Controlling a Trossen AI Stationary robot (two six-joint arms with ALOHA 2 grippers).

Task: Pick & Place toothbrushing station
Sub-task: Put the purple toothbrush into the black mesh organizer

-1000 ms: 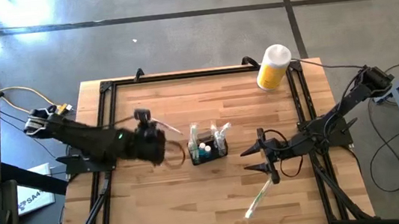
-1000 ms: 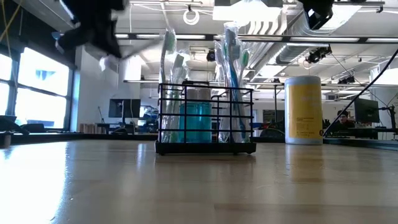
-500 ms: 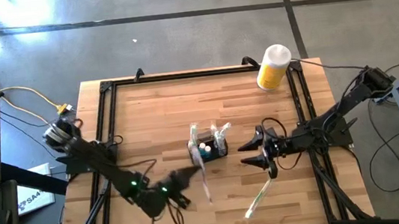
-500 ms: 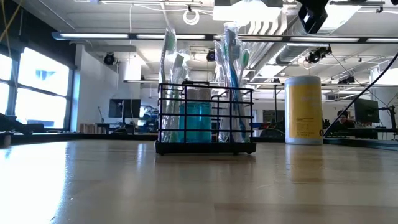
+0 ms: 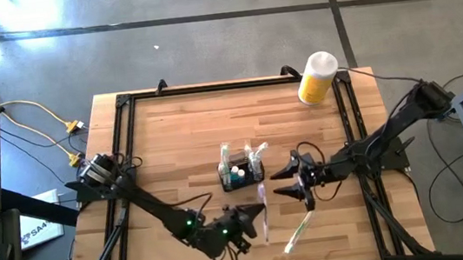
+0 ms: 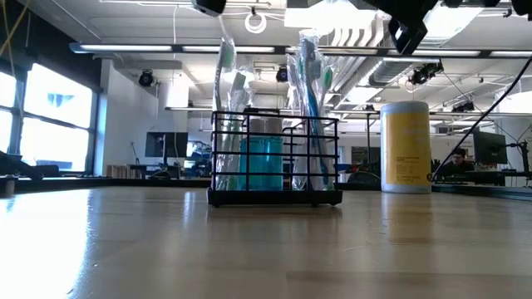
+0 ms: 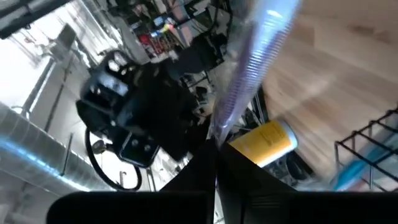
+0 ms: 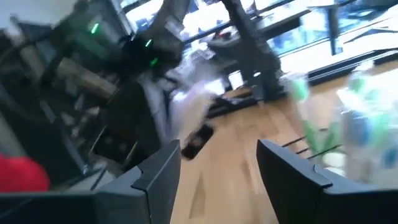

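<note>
The black wire caddy (image 5: pixel 241 173) stands on its base at mid-table, holding wrapped toothbrushes and a teal cup; it also shows in the low view (image 6: pixel 274 158). My left gripper (image 5: pixel 252 220) hangs near the table's near edge, in front of the caddy, shut on a wrapped toothbrush (image 5: pixel 263 205). My right gripper (image 5: pixel 283 182) is open and empty just right of the caddy, pointing at it; in its wrist view (image 8: pixel 217 168) the caddy's toothbrushes (image 8: pixel 348 124) stand ahead to one side. My left gripper pinches the wrapped toothbrush between its two shut fingers near the middle of the package (image 7: pixel 216 132). The rest of the toothbrush (image 7: pixel 255 56) sticks out on both sides of the fingers. It is lifted clear of the table.
A second wrapped toothbrush (image 5: pixel 300 230) lies flat on the table near the front right. A yellow cylinder with a white lid (image 5: pixel 316 77) stands at the far right corner. A black frame (image 5: pixel 124 107) runs around the wooden tabletop.
My left gripper has swung from the caddy's left side toward the table's near edge and then to the right, carrying the wrapped toothbrush clear of the table. My right gripper has edged left toward the caddy. The caddy has stayed in place.
</note>
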